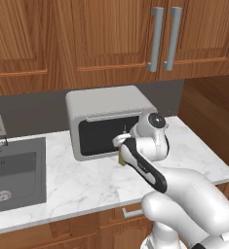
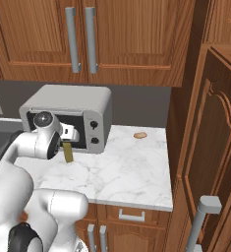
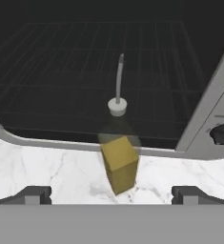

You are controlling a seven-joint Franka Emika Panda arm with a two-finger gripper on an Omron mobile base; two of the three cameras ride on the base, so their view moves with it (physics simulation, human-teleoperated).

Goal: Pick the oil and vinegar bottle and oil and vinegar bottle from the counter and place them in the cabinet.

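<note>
A slim olive-green oil and vinegar bottle (image 3: 119, 164) with a thin grey spout stands upright on the marble counter, just in front of the dark oven door. It also appears at the counter's middle (image 2: 68, 152) and, partly hidden by my arm, beside the oven (image 1: 121, 161). My gripper (image 3: 112, 195) is open, its fingertips (image 3: 35, 194) set wide on either side of the bottle's base and short of it, touching nothing. The cabinet (image 2: 205, 128) is the tall reddish-brown unit at the right end of the counter, with a grey bar handle (image 2: 204, 216).
A grey toaster oven (image 1: 108, 104) with a dark glass door stands at the back of the counter. A sink (image 1: 16, 170) lies to the left. A small brown food item (image 2: 140, 135) rests near the cabinet. Upper wall cupboards (image 1: 111, 39) hang above.
</note>
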